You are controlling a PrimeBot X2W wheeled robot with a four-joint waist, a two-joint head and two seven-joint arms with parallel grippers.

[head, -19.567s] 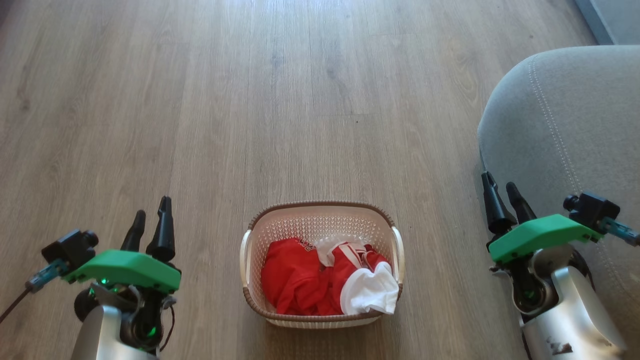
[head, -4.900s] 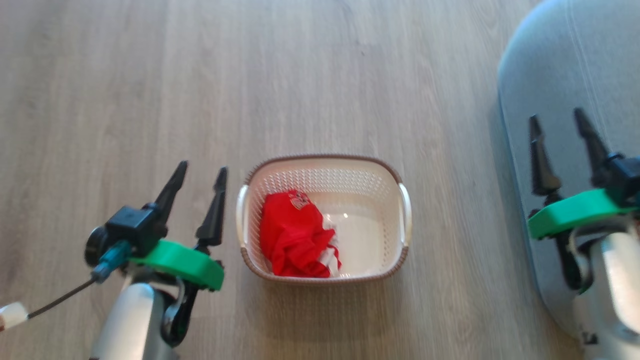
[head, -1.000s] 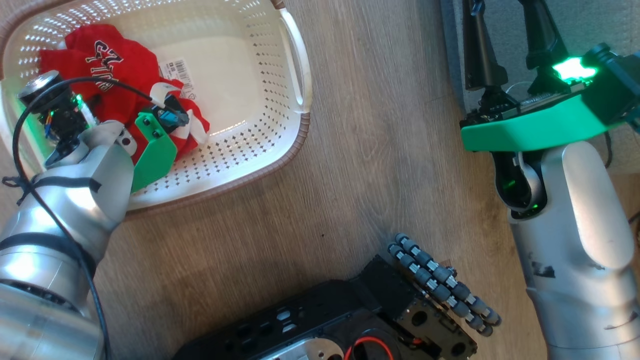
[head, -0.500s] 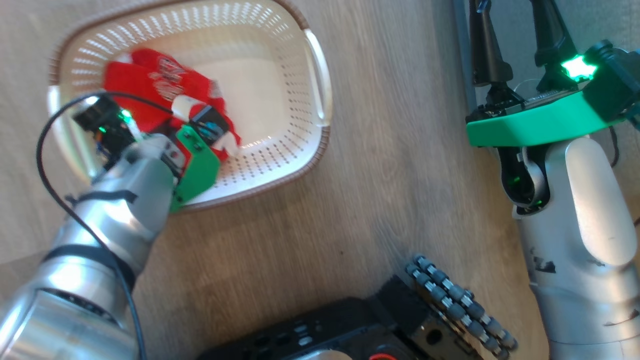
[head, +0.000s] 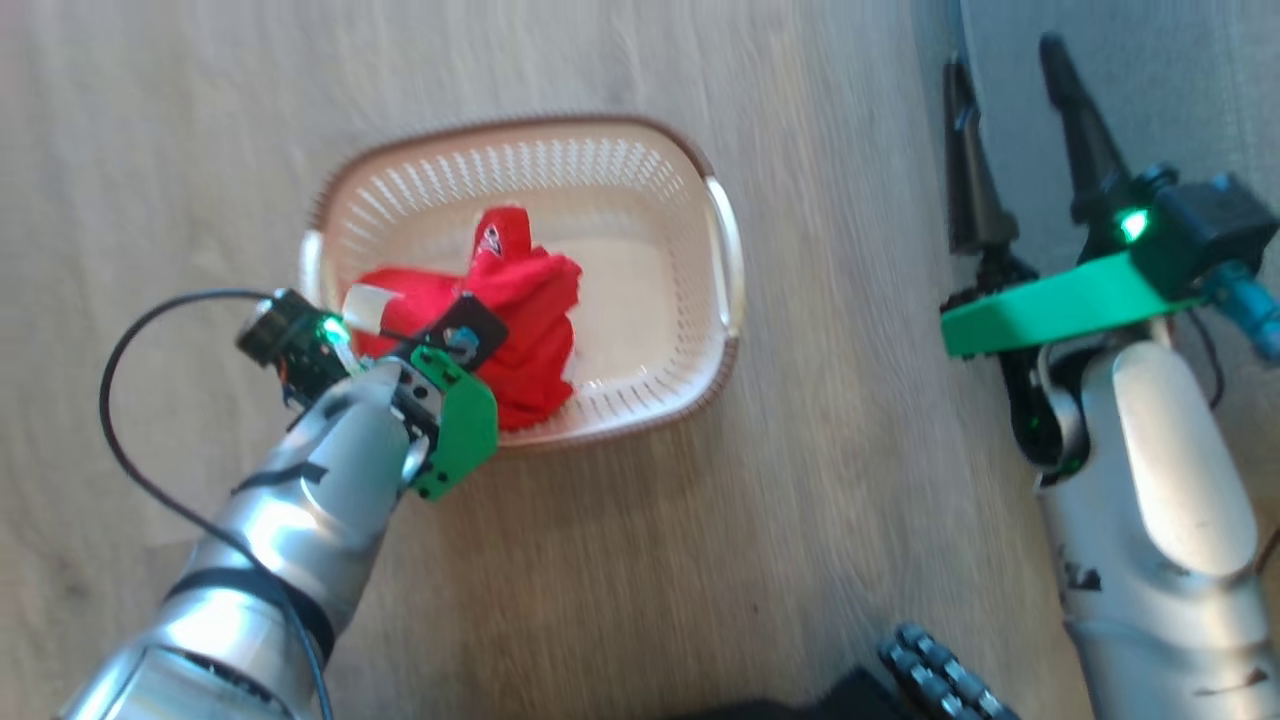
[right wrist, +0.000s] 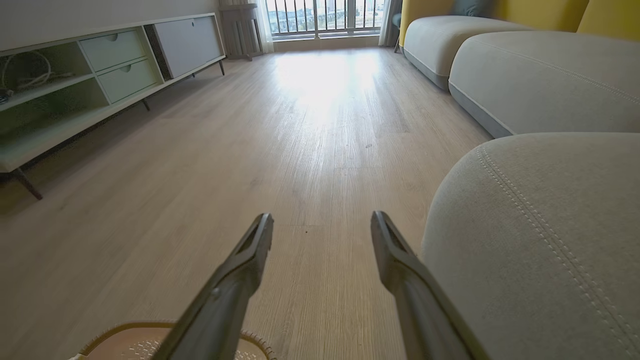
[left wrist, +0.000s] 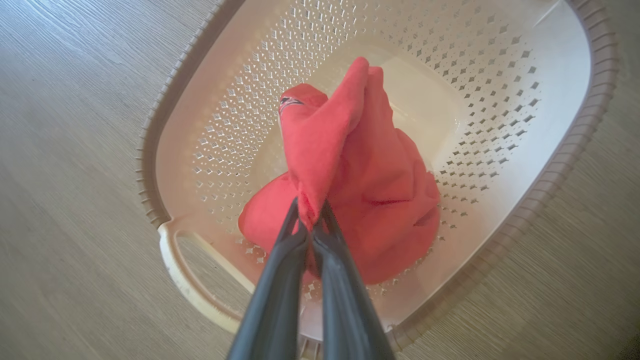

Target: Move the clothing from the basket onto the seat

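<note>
Floor (head: 700,560); crosswise basket (head: 520,125); clothing (head: 525,300) peaked upward

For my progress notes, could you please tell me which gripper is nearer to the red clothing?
Left. The left gripper is shut on the clothing over the basket; the right gripper is open beside the seat, well apart from the clothing.

The clothing (left wrist: 380,190) is soft, matt red cloth. The basket (left wrist: 500,100) is smooth cream plastic with a faint sheen. The floor (right wrist: 300,150) looks like matt, grained wood, perhaps laminate. The seat (right wrist: 540,240) is grey woven fabric.
</note>
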